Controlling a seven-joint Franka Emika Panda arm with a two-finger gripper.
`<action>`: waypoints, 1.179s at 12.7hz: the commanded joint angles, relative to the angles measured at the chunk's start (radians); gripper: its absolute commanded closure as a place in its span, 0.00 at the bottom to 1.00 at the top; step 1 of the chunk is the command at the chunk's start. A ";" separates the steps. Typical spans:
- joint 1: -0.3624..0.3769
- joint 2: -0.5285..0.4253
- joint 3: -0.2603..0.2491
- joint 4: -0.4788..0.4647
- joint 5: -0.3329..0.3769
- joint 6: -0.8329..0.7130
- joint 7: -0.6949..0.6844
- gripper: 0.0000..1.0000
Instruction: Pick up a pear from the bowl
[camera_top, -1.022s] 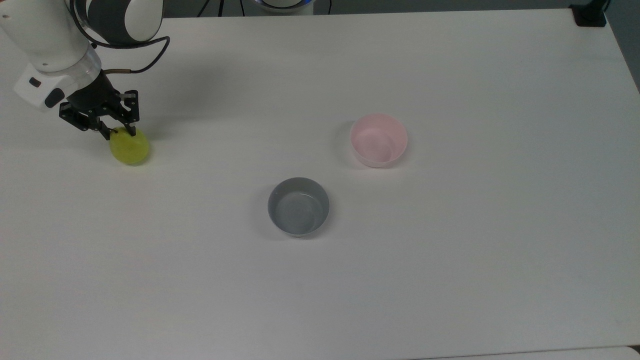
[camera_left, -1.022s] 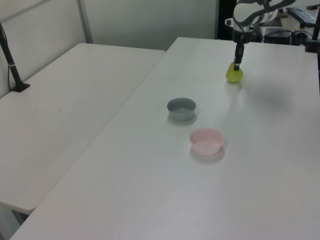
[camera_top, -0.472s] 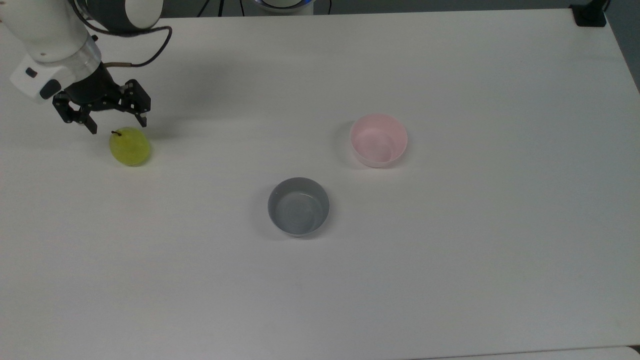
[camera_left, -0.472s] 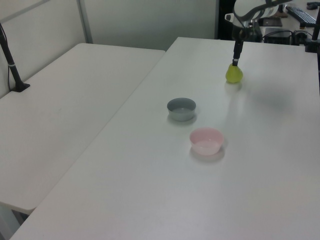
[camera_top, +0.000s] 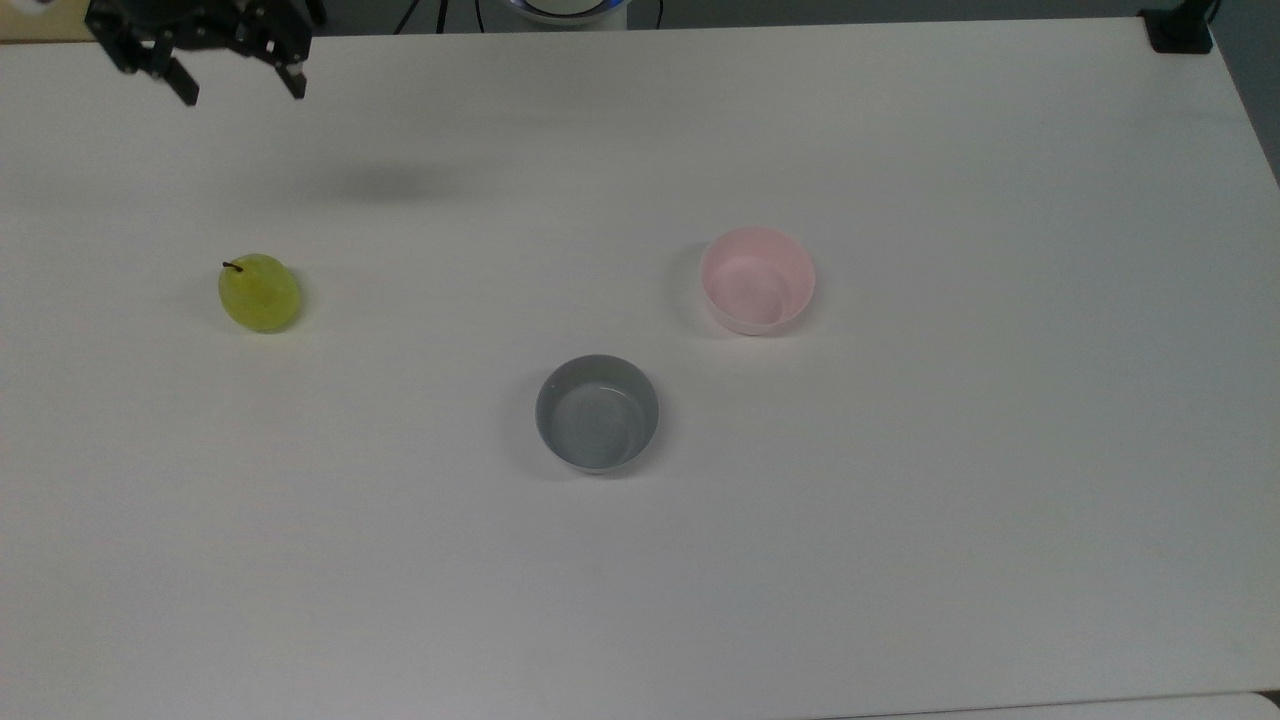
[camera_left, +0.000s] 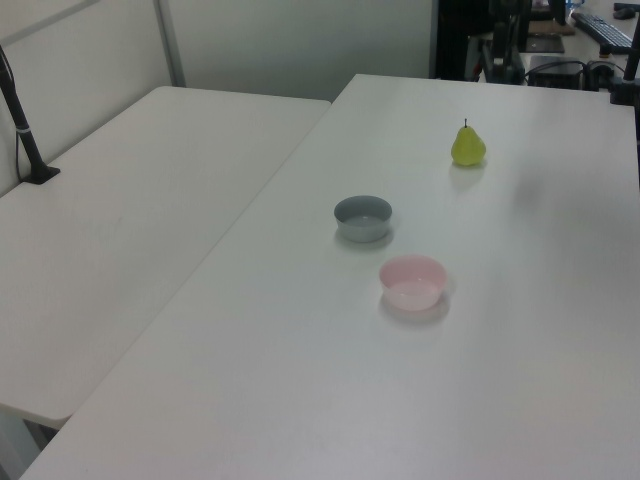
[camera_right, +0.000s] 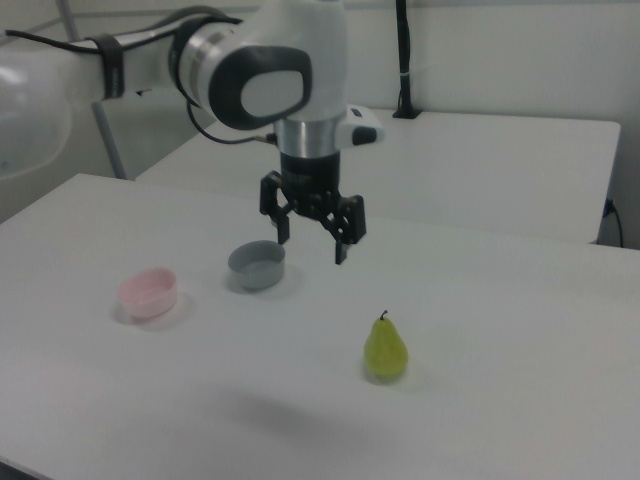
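Observation:
The yellow-green pear (camera_top: 259, 292) (camera_left: 467, 147) (camera_right: 385, 350) stands upright on the white table (camera_top: 900, 500), stem up, far to the top view's left of the bowl. The pale pink bowl (camera_top: 757, 279) (camera_left: 412, 281) (camera_right: 149, 292) is empty. My gripper (camera_top: 240, 88) (camera_right: 311, 248) hangs open and empty, raised well above the table; in the right view it is up and to the left of the pear, touching nothing.
An empty grey bowl (camera_top: 597, 411) (camera_left: 363, 217) (camera_right: 257, 264) sits near the pink one. A second white table (camera_left: 120, 240) adjoins in the left view's left. A black clamp (camera_top: 1180, 30) sits at the table's far corner in the top view.
The gripper let go of the pear, opened, and rose up and away from it. The pear stays upright where it was set down.

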 joint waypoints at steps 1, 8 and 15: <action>0.062 -0.118 0.034 -0.008 -0.039 -0.146 0.200 0.00; 0.061 -0.193 0.236 0.020 -0.055 -0.174 0.378 0.00; -0.082 -0.193 0.411 -0.063 -0.056 0.027 0.212 0.00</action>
